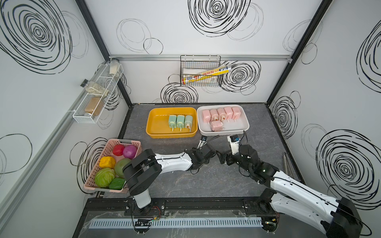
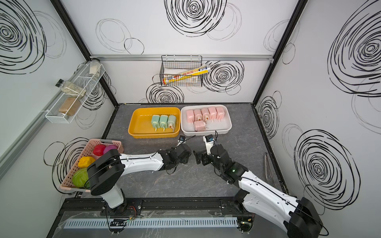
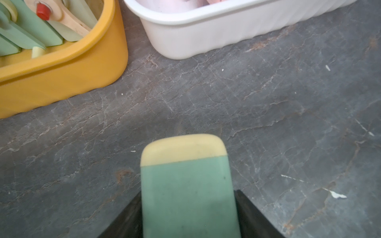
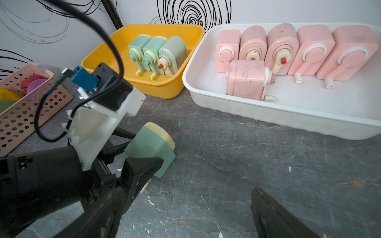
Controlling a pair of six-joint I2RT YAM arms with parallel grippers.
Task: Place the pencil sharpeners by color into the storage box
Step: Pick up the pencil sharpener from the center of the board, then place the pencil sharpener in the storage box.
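Observation:
My left gripper (image 3: pixel 188 208) is shut on a mint green pencil sharpener (image 3: pixel 185 181) with a cream end, low over the dark table in front of the two trays. The right wrist view shows the same sharpener (image 4: pixel 151 144) between the left gripper's black fingers (image 4: pixel 142 169). It is hidden under the grippers in both top views. Three green sharpeners (image 1: pixel 180 121) lie in the yellow tray (image 1: pixel 151 129). Several pink sharpeners (image 1: pixel 221 113) lie in the white tray (image 1: pixel 246 123). My right gripper (image 4: pixel 188 218) is open and empty, close beside the left gripper (image 1: pixel 213 153).
A pink basket (image 1: pixel 132 142) of toy fruits stands at the left front, beside the left arm. Metal tongs (image 1: pixel 287 162) lie along the table's right edge. A wire basket (image 1: pixel 201 70) and a jar rack (image 1: pixel 97 96) hang on the walls.

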